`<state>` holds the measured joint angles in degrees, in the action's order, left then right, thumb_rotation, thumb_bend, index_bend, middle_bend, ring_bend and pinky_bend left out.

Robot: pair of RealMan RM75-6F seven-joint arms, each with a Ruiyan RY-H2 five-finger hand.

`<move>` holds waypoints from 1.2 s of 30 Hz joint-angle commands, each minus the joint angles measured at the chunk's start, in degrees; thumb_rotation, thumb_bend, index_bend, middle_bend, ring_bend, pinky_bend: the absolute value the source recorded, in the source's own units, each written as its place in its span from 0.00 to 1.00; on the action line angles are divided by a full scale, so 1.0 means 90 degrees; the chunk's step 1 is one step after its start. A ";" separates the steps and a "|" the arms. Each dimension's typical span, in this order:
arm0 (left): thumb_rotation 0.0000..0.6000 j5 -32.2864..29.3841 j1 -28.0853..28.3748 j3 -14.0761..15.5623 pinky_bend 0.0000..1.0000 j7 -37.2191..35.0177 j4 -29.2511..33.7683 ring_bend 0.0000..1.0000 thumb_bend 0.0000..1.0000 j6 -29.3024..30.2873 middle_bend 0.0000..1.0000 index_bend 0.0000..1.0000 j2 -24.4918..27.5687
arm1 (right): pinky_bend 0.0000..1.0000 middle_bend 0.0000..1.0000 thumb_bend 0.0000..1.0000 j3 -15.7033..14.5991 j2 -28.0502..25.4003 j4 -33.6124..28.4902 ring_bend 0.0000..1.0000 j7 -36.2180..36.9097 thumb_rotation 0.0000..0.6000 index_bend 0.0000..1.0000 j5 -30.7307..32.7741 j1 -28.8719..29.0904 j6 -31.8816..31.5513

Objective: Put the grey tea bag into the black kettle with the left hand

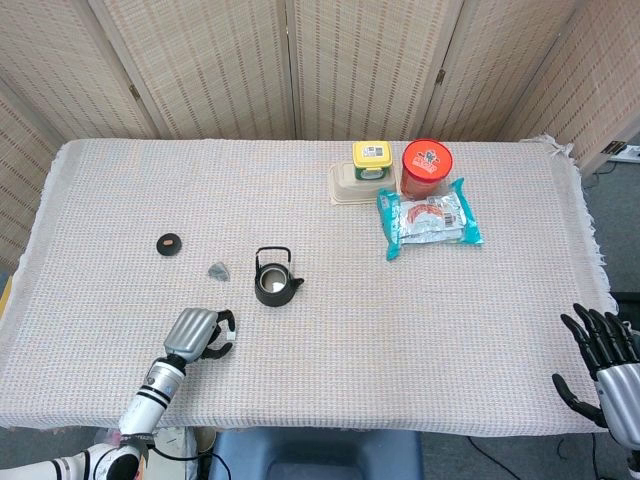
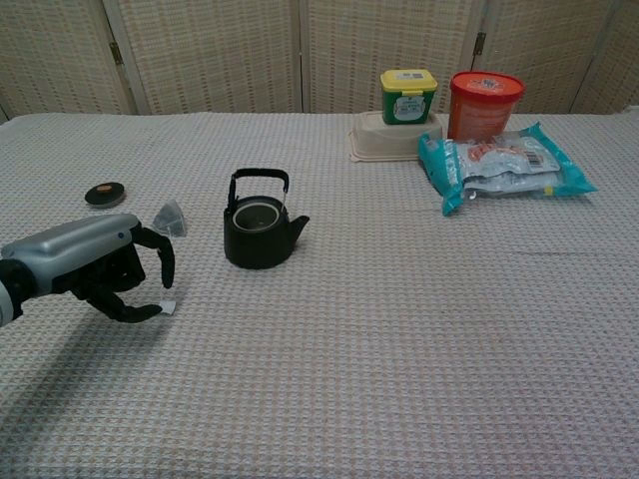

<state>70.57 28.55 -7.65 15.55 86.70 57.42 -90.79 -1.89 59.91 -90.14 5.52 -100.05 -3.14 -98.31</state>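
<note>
The grey tea bag (image 1: 218, 271) (image 2: 171, 218) lies on the cloth just left of the black kettle (image 1: 275, 281) (image 2: 260, 226), which stands upright with no lid on. The bag's small white tag (image 2: 167, 307) lies nearer the front edge. My left hand (image 1: 201, 332) (image 2: 98, 267) hovers low over that tag, fingers arched with a gap to the thumb, whose tip is right beside the tag. It holds nothing that I can see. In the head view the tag shows between finger and thumb. My right hand (image 1: 604, 362) hangs off the table's right front corner, fingers spread and empty.
The kettle's round black lid (image 1: 170, 243) (image 2: 105, 193) lies left of the tea bag. At the back right stand a yellow-lidded tub (image 1: 371, 158) on a beige container (image 1: 347, 187), a red canister (image 1: 427, 166) and a teal snack packet (image 1: 430, 220).
</note>
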 commanded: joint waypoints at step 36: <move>1.00 -0.0243 0.0358 0.0178 1.00 -0.0526 -0.0782 1.00 0.34 -0.0381 1.00 0.50 -0.0185 | 0.00 0.00 0.27 0.0071 0.0030 -0.0048 0.00 -0.0121 1.00 0.00 0.0094 0.0037 0.0126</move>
<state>68.40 31.75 -6.06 10.84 79.68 54.00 -92.43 -1.25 60.19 -90.58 4.42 -99.21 -2.80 -97.18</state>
